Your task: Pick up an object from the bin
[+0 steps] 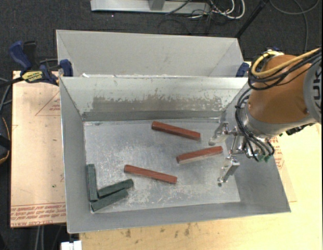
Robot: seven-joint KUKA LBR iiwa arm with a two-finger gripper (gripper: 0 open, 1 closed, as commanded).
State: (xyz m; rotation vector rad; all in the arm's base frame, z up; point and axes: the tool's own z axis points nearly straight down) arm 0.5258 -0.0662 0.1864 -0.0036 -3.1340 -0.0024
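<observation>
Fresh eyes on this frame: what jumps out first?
The orange arm reaching in at the right of the bin, its gripper open, fingers either side of the right end of the middle red-brown bar. A second red-brown bar lies near the back wall and a third red-brown bar nearer the front. Three dark green bars huddle in the front-left corner.

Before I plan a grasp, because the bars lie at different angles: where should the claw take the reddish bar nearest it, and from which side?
Probably across its narrow width near the right end, coming down from above. The reddish bar lies flat and apart, long and thin, with its right end beside the open claw.
</observation>
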